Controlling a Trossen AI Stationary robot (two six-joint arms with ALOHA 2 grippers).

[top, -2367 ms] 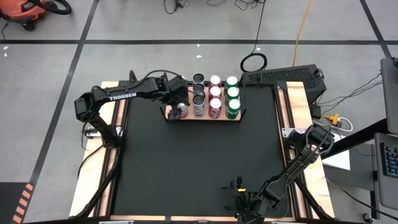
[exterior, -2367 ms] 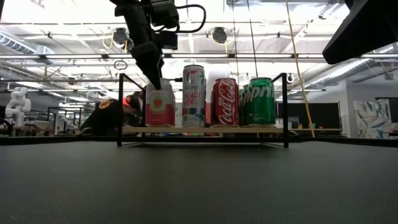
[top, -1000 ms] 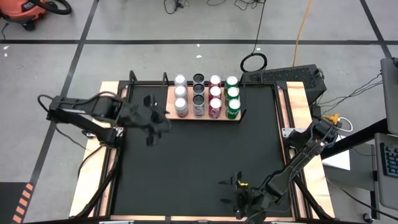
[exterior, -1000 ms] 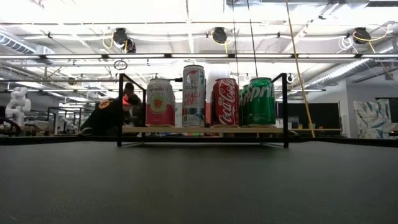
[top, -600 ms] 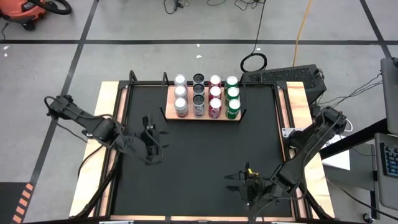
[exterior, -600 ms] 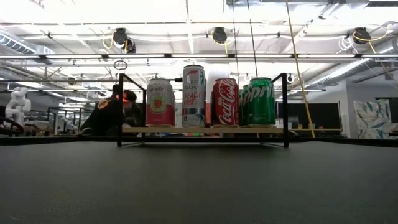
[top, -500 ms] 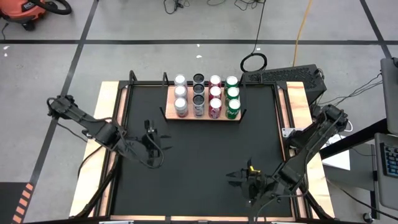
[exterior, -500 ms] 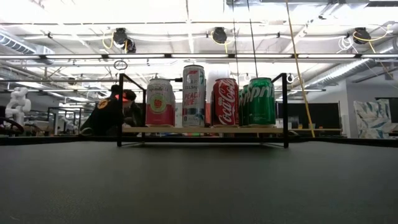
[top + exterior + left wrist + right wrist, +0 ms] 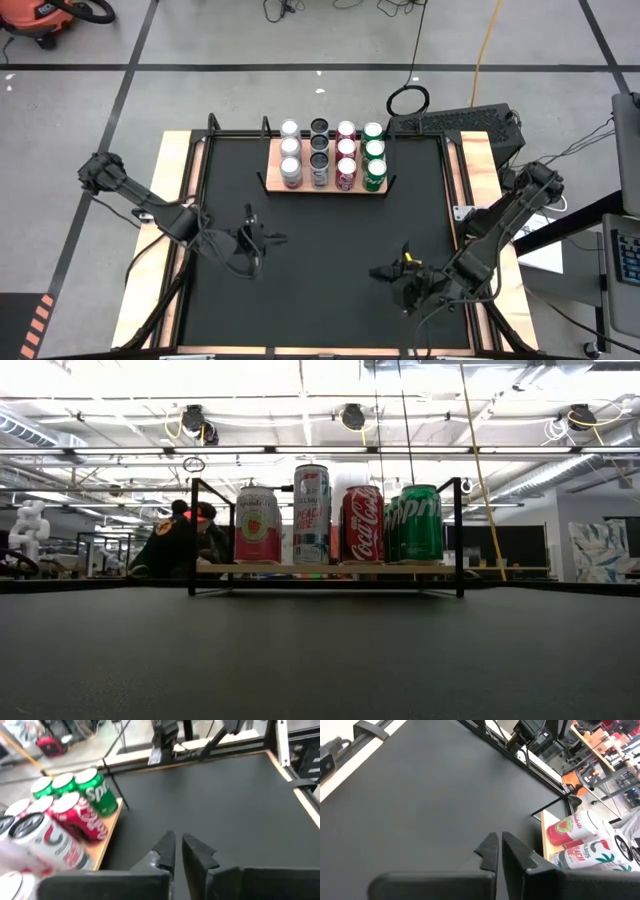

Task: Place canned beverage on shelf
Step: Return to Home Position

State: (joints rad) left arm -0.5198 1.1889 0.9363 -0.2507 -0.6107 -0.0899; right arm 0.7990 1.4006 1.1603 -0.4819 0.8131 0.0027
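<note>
The shelf (image 9: 327, 191) is a light wooden board at the far middle of the black mat; the low view shows it as a thin plank (image 9: 330, 569). Several cans stand upright on it in four columns: pink-and-silver (image 9: 257, 524), white (image 9: 312, 514), red (image 9: 362, 523) and green (image 9: 419, 522). My left gripper (image 9: 264, 238) (image 9: 177, 840) hangs over the mat's left middle, shut and holding nothing. My right gripper (image 9: 384, 272) (image 9: 499, 840) hangs over the near right of the mat, shut and holding nothing. Neither arm shows in the low view.
Narrow wooden strips (image 9: 183, 260) edge the black mat (image 9: 320, 260), and a black frame rail runs along its far side. A dark device (image 9: 460, 122) sits at the far right corner. A person (image 9: 180, 540) shows beyond the table in the low view.
My left gripper has drawn away from the shelf toward the near edge, risen higher, and shut. My right gripper has risen and gone toward the far edge, and has shut too. The cans on the shelf have stayed in place.
</note>
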